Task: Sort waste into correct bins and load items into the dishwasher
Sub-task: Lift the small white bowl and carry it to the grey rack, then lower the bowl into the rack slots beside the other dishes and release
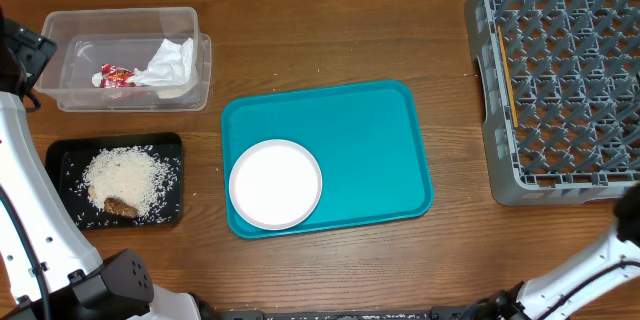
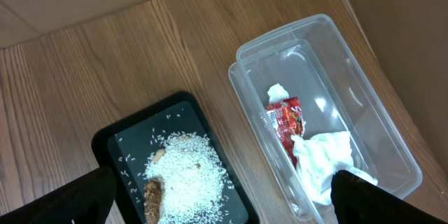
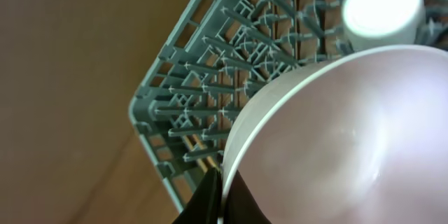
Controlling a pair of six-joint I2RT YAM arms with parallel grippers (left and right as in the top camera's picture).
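The clear tub (image 1: 125,58) holds the crumpled napkin (image 1: 172,63) and the red-and-white wrapper (image 1: 115,76). The black tray (image 1: 60,155) holds rice (image 1: 125,178) and the brown scrap (image 1: 121,206). A round white plate (image 1: 275,184) lies on the teal tray. The chopsticks (image 1: 505,70) lie in the grey rack (image 1: 560,80). My left gripper (image 2: 224,206) is open and empty above the black tray (image 2: 126,136) and the tub (image 2: 336,77). My right gripper (image 3: 219,178) is shut on the rim of a pale bowl (image 3: 336,133) over the rack (image 3: 203,105). A white cup (image 3: 381,7) stands in the rack.
The teal serving tray (image 1: 370,140) lies mid-table. The left arm (image 1: 25,190) runs along the left edge. The right arm (image 1: 590,265) comes in at the bottom right. Bare wood shows between the teal tray and the rack.
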